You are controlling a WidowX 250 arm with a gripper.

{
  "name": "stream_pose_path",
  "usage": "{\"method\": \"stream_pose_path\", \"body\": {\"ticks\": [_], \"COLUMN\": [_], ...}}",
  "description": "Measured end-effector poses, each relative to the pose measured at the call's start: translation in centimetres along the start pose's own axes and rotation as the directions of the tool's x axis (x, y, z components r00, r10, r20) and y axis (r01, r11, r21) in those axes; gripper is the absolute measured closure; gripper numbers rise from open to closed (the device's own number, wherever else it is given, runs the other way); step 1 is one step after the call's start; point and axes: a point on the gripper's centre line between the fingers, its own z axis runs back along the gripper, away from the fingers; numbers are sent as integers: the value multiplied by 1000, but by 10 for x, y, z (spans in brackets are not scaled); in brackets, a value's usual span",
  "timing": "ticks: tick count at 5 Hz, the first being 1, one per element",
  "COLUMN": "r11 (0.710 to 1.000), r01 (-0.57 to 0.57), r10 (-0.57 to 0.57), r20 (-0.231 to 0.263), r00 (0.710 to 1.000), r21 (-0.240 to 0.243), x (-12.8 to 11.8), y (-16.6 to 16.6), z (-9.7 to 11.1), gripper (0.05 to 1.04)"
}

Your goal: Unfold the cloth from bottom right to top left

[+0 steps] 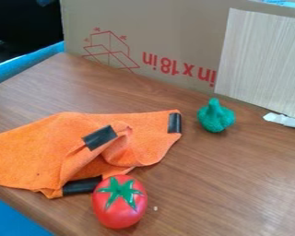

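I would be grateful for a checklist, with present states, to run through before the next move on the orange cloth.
1. Orange cloth lies on the wooden table: ok.
2. Cloth spread flat: not ok, folds are bunched in its middle and right part.
3. Whole cloth visible: not ok, it runs past the view's left edge.
4. Tomato free of the cloth's lower edge: cannot tell, it overlaps that edge in view.
5. Green object off the cloth: ok, it stands apart to the right.

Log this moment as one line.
orange cloth: partly folded, bunched; tomato: by its near edge; green toy: right of cloth; cardboard: behind
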Motion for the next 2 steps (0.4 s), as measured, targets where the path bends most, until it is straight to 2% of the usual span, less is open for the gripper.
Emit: {"method": "stream_pose_path", "body": {"ticks": [1, 2], "r11": [1000, 1000], "r01": [-12, -20], "r10": [12, 19], "r20": [-7, -46], "r00": [1000, 999], "r21": [-19, -20], "x": [-3, -17], "y": [2, 4], "z": [-6, -23], "gripper": [83, 83]}}
